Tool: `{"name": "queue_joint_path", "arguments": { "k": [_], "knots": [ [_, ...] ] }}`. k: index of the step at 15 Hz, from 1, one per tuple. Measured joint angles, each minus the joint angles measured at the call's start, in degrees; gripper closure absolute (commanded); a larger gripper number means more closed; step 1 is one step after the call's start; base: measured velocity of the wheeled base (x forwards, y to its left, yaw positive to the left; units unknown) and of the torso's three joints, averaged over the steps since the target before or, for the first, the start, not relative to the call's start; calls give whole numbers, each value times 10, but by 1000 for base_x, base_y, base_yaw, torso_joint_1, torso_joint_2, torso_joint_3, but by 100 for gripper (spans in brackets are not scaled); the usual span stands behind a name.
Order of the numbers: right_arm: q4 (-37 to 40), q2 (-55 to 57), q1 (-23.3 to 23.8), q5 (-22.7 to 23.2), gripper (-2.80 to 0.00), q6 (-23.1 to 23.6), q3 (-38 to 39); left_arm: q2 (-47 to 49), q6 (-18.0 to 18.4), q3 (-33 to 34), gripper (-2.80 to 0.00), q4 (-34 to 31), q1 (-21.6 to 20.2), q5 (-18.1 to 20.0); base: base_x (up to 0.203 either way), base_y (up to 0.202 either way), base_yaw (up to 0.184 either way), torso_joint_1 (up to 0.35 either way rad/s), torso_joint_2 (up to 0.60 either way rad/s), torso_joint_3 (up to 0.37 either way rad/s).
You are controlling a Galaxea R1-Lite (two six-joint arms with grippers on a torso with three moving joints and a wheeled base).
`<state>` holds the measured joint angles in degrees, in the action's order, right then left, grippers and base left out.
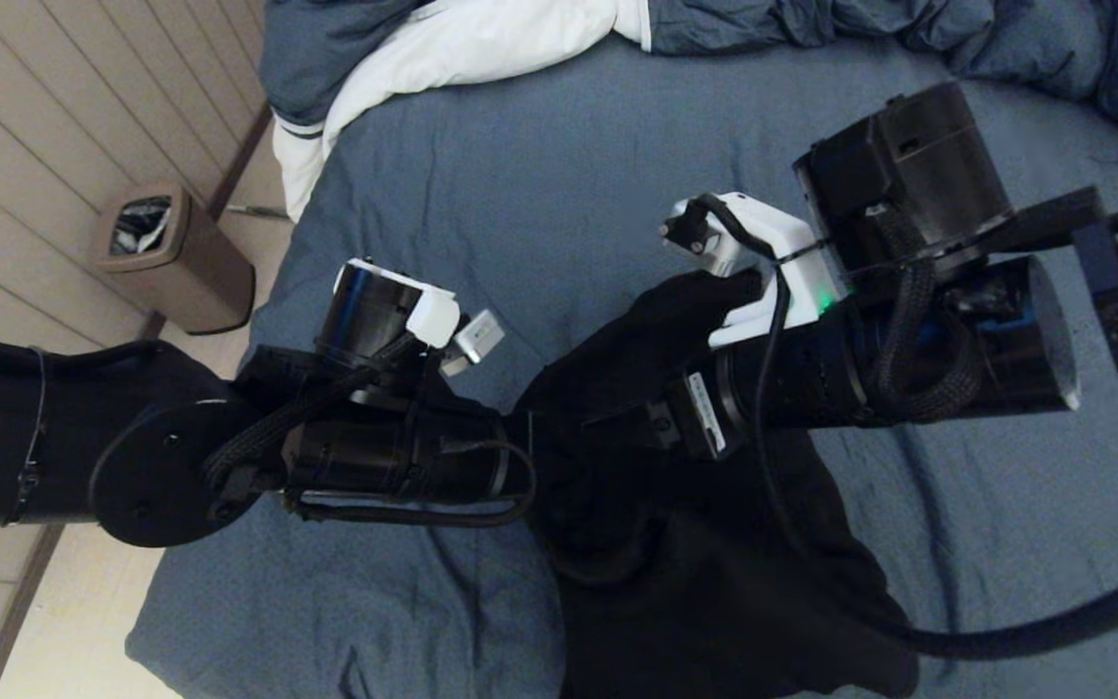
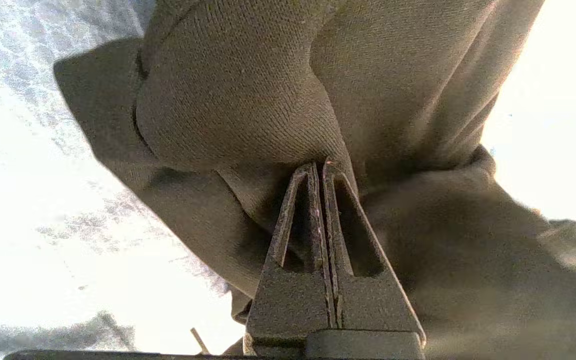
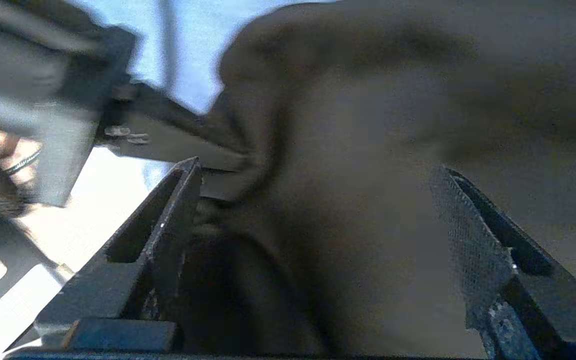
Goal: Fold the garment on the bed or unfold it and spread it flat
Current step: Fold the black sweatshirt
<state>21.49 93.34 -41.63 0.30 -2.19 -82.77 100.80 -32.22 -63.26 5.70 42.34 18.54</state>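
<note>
Toward six o'clock in the head view, near the foot of the wide bed with its blue-grey, finely textured sheet [image 1: 540,184], the large black hooded sweatshirt [image 1: 714,582] lies bunched in a soft mound, one ridge of it lifted toward the centre where both arms meet. The left gripper [image 2: 320,170], reaching in from nine o'clock, has its two ribbed wedge fingers pressed together on a pinch of the knit cloth, which puckers and fans out from the tips; that hold looks meant to anchor one point of the garment so the rest can be drawn away from it. The right gripper [image 3: 318,200], coming from three o'clock, stands with its jaws spread wide, its mesh-faced pads either side of a dark fold that it is not clamping, and the left gripper's fingers show just beyond. I judge it to be placed for a fresh hold close beside the other. The fabric is a matte, fine-ribbed fleece that slumps and creases readily. At twelve o'clock a puffy blue-grey duvet with white lining [image 1: 462,44] lies heaped, and at ten o'clock a brown bin [image 1: 176,257] stands on the pale floor.
</note>
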Motion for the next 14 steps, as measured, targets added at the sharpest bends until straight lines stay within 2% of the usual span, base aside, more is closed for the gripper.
{"name": "queue_joint_path", "arguments": {
  "k": [5,10,11,14],
  "knots": [
    [4,-16,33,5,-280,-5,19,0,0,-1,0,0,0,0,0,0,0,0,0,0],
    [2,-58,-9,6,-280,-21,64,6,0,-11,0,0,-1,-1,0,0,0,0,0,0],
    [3,-70,-17,5,0,-25,70,7,-1,-14,0,0,-1,-1,0,0,0,0,0,0],
    [5,-101,-34,1,0,-26,95,11,-1,-26,0,0,-1,-4,0,0,0,0,0,0]
  ]
}}
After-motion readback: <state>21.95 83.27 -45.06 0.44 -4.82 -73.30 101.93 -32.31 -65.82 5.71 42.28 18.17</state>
